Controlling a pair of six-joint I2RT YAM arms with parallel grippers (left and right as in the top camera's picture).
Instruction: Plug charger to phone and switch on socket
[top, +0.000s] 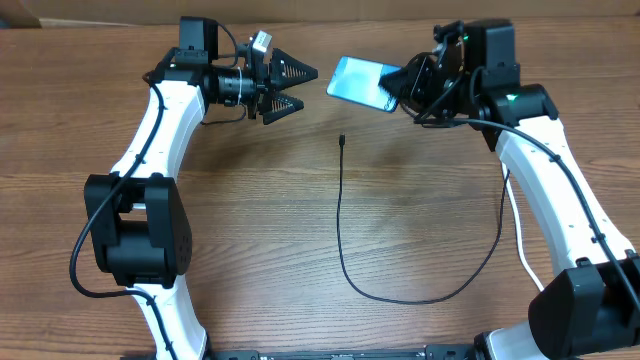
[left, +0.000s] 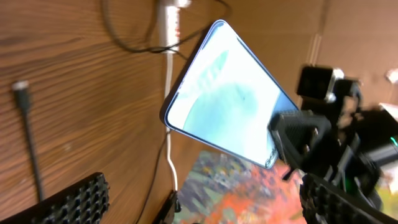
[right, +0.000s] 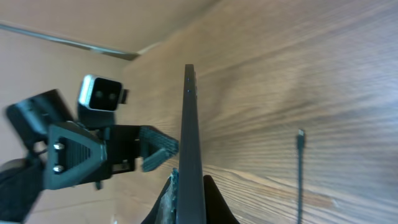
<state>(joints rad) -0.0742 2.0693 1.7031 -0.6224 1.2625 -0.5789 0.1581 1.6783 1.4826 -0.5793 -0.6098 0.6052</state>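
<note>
My right gripper (top: 403, 82) is shut on the right end of the phone (top: 360, 82) and holds it tilted above the table's far middle, its light blue screen lit. In the right wrist view the phone (right: 189, 137) shows edge-on between the fingers (right: 189, 202). My left gripper (top: 308, 88) is open and empty, its fingertips pointing at the phone's left end, a short gap away. The left wrist view shows the phone (left: 227, 99) ahead of the open jaws (left: 211, 202). The charger cable tip (top: 342, 140) lies on the table below the phone. The socket (left: 169, 22) shows only partly.
The black charger cable (top: 400, 299) loops across the table's middle toward the right arm. A white cord (top: 518, 225) runs under the right arm. A blurred orange and green surface (left: 261, 186) lies beyond the table edge. Cardboard walls (right: 74, 25) stand at the back.
</note>
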